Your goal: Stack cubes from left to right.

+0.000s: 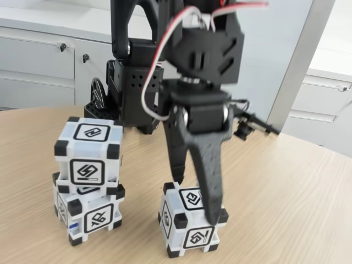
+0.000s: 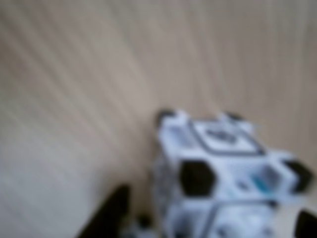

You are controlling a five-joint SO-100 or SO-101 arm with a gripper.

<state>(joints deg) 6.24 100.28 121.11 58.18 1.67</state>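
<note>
and here we are at the pale wooden table [image 1: 286,181], two small white plastic cubes with black corner blocks already stacked on the left of the fixed view: the upper cube [image 1: 88,155] sits on the lower cube [image 1: 88,214], a little askew. the third white cube with black corners [image 1: 191,221] stands alone on the table to the right of the stack, near but apart, and that's the one in play.

the black two-finger gripper [image 1: 195,206] hangs right over it, one finger [image 1: 209,176] reaching down across its front top edge, the other at its back left corner. whether the fingers are pressing on the cube or merely straddling it, i cannot tell. the wrist view is badly blurred; it shows the lone cube [image 2: 223,173] close up with a dark fingertip [image 2: 106,215] at lower left, seemingly apart from it.

so this looks like the grasp on the last cube. next it needs a firm squeeze, a lift clear above the two-high stack, then a careful, centred placement, since that tilted top could tip.
</note>
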